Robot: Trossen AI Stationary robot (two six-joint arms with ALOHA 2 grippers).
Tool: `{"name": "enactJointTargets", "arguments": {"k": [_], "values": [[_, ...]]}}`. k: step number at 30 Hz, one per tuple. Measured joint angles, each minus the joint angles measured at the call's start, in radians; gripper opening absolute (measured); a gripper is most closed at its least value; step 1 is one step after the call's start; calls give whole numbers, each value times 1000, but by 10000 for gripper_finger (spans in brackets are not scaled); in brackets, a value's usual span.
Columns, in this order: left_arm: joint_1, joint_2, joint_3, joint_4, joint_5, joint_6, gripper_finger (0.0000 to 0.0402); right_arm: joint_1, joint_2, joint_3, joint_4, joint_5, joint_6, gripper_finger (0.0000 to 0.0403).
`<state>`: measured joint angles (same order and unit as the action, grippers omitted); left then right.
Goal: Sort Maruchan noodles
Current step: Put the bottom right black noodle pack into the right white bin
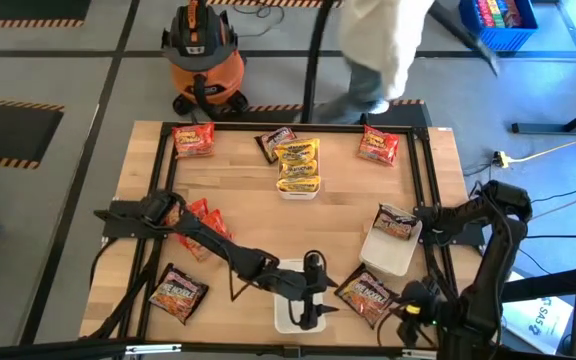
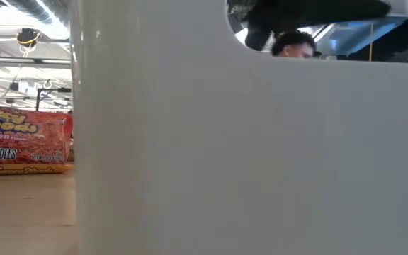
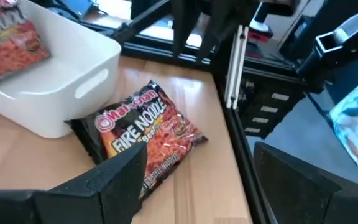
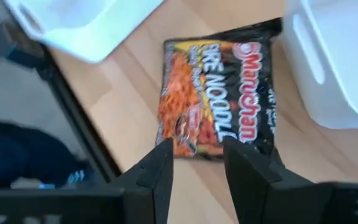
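Dark crinkly Fire Noodle packet point(image 4: 219, 99) lies below your narrow, empty right gripper point(image 4: 194, 163); slick plastic could slip; left gripper point(image 3: 197, 174) wide.

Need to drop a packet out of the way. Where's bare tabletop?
Bare wood spans the middle, between the yellow-packet tray and the near tray. Crowded: the near right corner, where a dark packet lies beside the right tray.

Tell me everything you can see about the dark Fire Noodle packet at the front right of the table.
The dark Fire Noodle packet is a flat, crinkly, glossy plastic pack, black with a Maruchan logo, white lettering and a picture of reddish-orange noodles. It looks sealed and lies face up on the wooden table, between two white trays; one corner meets the right-hand tray. No gripper touches it.
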<state>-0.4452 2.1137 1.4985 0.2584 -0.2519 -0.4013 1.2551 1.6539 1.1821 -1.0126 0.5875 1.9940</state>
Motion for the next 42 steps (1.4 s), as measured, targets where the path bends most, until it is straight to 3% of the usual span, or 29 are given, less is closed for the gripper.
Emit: {"name": "enactJointTargets", "arguments": {"k": [6, 14, 18, 28, 32, 36, 42], "values": [[14, 108, 139, -53, 39, 16, 288, 23, 0, -130, 56, -4, 164, 122], [38, 244, 319, -145, 67, 46, 288, -3, 0, -260, 213, 10, 200, 124], [49, 285, 332, -140, 77, 46, 288, -18, 0, -267, 234, 13, 165, 152], [52, 305, 318, -158, 103, 46, 288, -42, 17, -268, 318, 1, 148, 273], [52, 305, 318, -172, 115, 46, 288, -47, 33, -268, 346, -40, 165, 284], [52, 305, 318, -202, 116, 47, 288, -47, 33, -261, 452, -12, 126, 284], [52, 305, 318, -202, 116, 47, 288, -46, 26, -190, 381, -5, 111, 285]]}}
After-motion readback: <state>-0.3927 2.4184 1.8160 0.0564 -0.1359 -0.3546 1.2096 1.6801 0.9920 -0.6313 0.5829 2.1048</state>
